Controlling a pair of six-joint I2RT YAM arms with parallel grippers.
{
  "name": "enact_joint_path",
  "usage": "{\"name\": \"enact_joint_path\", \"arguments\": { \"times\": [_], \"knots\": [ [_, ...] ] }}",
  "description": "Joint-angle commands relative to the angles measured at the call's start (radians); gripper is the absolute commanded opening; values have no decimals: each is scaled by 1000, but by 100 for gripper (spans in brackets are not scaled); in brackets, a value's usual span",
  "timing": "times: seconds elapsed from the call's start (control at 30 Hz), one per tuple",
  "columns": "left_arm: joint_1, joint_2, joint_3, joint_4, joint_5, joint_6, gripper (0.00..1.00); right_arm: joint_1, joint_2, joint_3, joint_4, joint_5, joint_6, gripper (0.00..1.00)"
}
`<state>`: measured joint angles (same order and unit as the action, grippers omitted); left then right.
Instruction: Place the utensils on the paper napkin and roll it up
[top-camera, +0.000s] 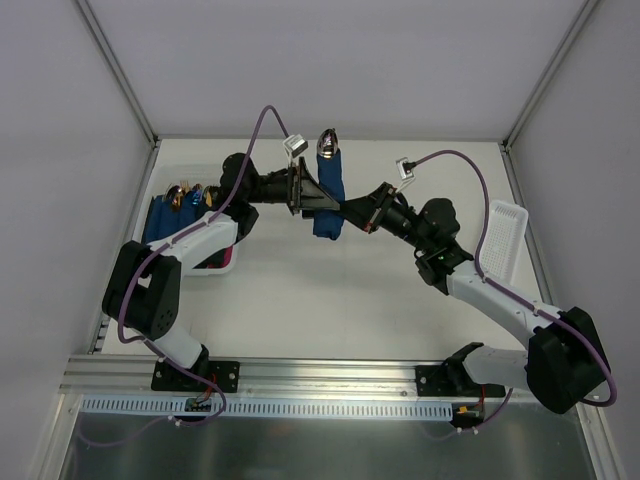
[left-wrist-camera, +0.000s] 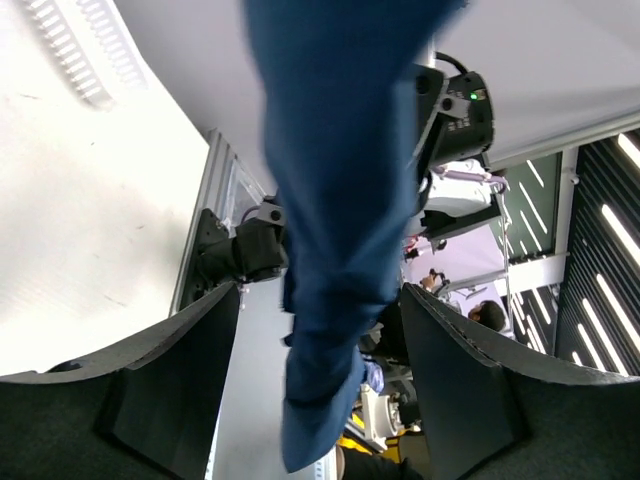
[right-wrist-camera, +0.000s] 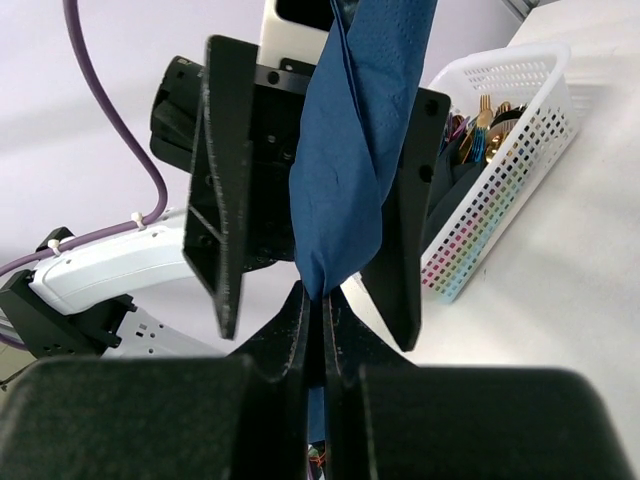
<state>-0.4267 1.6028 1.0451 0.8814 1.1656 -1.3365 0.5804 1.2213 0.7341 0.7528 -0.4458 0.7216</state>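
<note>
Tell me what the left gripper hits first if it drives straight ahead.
The rolled paper napkin, which hangs between the open fingers of the left gripper; right behind it, probably the right gripper, shut on that roll.

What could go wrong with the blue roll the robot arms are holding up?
The right gripper is pinched shut on just the side edge of the rolled paper napkin, so the paper might tear or slip out. The left gripper has its fingers spread either side of the roll and is only now closing on it. A utensil pokes out of the far end and could slide free if the roll loosens.
</note>
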Motion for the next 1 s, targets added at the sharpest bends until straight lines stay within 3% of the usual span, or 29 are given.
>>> {"name": "enact_joint_path", "arguments": {
  "times": [0.0,0.1,0.13,0.23,0.47,0.53,0.97],
  "knots": [
    [-7,-30,-14,-47,-18,77,65,4,-26,14,129,-13,-1,0],
    [-7,-24,-14,25,-14,28,56,6,-25,10,128,-14,-2,0],
    [-7,-23,-14,48,-12,13,47,6,-23,5,128,-16,-4,0],
    [-6,-20,-13,106,-15,-30,39,4,-23,-1,126,-16,-8,0],
    [-4,2,-2,218,-26,-128,48,4,-52,-19,92,-13,-30,0],
    [-3,9,7,214,-18,-130,47,4,-57,-25,92,-11,-31,0],
    [-4,14,18,171,-10,-107,6,4,-62,-16,66,-16,-50,0]
  ]
}}
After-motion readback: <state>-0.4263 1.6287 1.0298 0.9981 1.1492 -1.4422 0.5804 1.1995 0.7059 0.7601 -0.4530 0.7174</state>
